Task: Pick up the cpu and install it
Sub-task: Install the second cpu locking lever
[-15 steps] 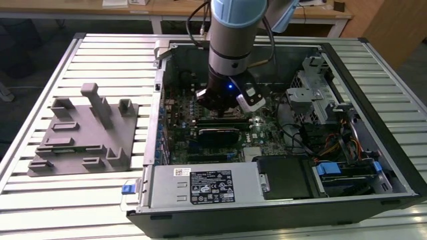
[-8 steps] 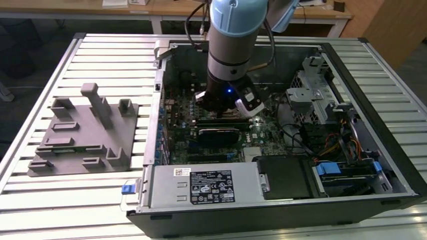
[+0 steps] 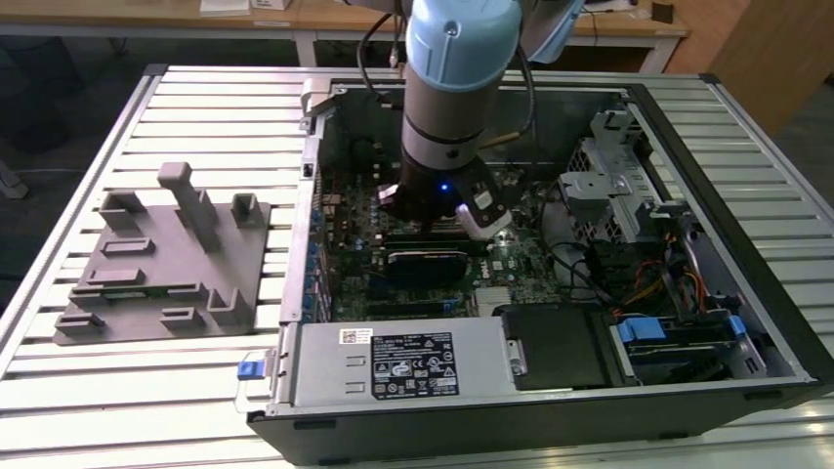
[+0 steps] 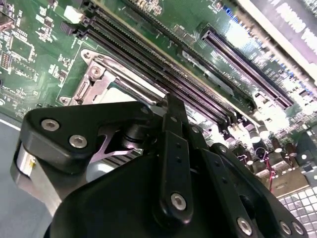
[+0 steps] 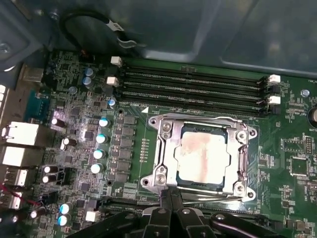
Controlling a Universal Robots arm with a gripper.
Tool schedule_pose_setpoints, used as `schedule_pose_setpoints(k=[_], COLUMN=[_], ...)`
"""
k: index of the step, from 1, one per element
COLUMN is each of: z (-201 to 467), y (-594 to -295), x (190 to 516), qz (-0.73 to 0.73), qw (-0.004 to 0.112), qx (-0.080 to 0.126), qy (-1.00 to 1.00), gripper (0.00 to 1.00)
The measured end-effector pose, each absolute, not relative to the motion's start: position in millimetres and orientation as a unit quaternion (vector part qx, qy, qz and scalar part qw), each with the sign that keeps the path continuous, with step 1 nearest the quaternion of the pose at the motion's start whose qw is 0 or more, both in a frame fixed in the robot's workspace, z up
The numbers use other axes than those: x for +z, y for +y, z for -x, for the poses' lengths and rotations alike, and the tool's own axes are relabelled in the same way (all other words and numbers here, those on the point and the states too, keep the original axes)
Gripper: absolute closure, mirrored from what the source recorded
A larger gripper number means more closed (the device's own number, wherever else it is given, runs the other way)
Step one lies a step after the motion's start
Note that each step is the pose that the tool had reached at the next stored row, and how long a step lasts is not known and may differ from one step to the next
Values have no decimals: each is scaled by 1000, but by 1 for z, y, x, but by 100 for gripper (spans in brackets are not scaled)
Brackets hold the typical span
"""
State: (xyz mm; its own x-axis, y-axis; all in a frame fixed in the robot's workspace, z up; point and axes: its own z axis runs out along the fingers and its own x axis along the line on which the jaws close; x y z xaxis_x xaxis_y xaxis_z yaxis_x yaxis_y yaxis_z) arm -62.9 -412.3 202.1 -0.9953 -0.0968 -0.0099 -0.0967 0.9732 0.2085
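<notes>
First wrist view: cpu [image 5: 203,156] seated flat in socket frame [image 5: 163,148], so already placed; my gripper [image 5: 171,198] just beside it, fingers pressed together, empty.

cpu [image 5: 203,157] in socket frame [image 5: 159,159]

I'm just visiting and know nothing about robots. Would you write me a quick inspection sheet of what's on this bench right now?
Surface: slatted metal table, carrying an open computer case.
Job's things: cpu lies in the metal socket frame on the green motherboard.
Clutter: grey plastic tray with upright posts, beside the case on the exterior view's left.
Grippers: gripper is low inside the case, right at the socket's edge; it holds nothing visible.
Cables: black cable running along the arm; coloured wires inside the case.
Surroundings: wooden desks behind the table.
</notes>
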Motion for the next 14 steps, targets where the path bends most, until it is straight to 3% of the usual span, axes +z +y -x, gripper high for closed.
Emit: schedule_pose_setpoints(k=[14], z=[73], y=[-422], x=[195], qz=[-49], qw=[-1], qx=[-133], qy=[-990], gripper=[89])
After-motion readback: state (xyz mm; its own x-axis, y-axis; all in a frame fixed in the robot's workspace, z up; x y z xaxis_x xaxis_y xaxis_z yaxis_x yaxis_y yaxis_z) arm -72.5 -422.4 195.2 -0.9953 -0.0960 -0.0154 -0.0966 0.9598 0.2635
